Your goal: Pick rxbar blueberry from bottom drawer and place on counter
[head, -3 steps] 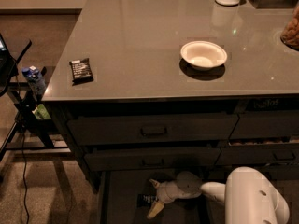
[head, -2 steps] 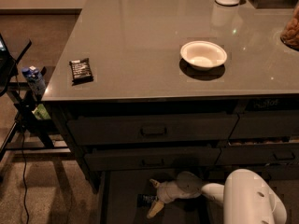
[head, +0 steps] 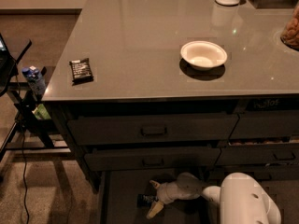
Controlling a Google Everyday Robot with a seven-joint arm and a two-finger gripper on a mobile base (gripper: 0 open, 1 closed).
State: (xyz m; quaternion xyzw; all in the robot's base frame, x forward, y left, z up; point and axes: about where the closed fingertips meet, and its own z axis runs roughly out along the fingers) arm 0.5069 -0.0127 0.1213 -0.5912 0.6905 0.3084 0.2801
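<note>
rxbar blueberry (head: 143, 200) on bottom drawer (head: 120, 192) floor, end effector (head: 152, 199) spread wide — bar between its fingers

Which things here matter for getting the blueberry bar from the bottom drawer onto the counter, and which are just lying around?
Job: blueberry bar, bottom drawer, counter, gripper down in the drawer at the bar.
Lying about: black bar, bowl, jar, bottle.
</note>
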